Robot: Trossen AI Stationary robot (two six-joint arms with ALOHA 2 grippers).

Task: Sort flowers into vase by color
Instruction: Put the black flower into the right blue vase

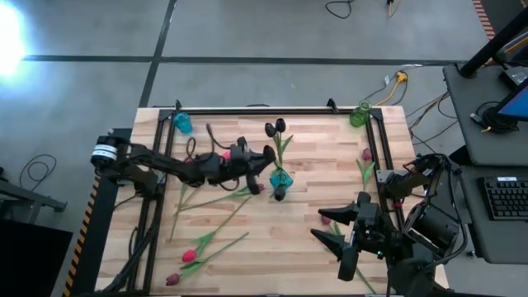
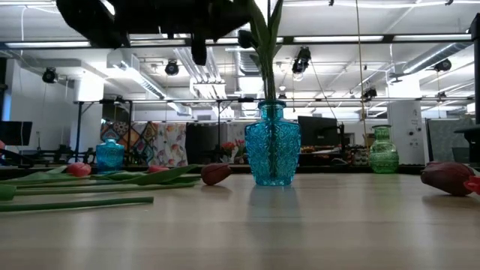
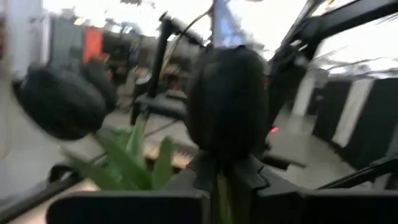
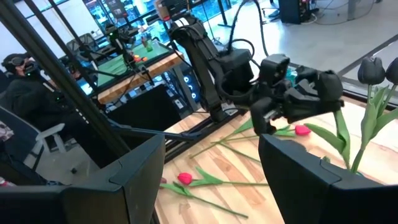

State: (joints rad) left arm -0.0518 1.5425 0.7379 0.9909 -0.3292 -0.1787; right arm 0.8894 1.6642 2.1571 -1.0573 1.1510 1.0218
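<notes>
Left tool: we see our left tool point(image 1: 266, 155) above the table's middle, just beside the blue vase point(image 1: 280, 180), clamped on the stem of a black tulip point(image 3: 227, 102), whose head rises straight past the fingers.
Right tool: our right tool point(image 1: 328, 229) hangs over the near right part of the table point(image 1: 305, 247), its fingers point(image 4: 305, 180) spread apart and holding nothing.
Blue vase: upright at the table's centre, with three black tulips point(image 1: 275, 128) already standing in it.
Loose flowers: red and pink tulips point(image 1: 191, 256) lie flat on the left half, a few more point(image 1: 366, 155) on the right side.
Other vases: a green vase point(image 1: 360, 115) at the far right corner, a small blue vase point(image 1: 182, 123) at the far left.
</notes>
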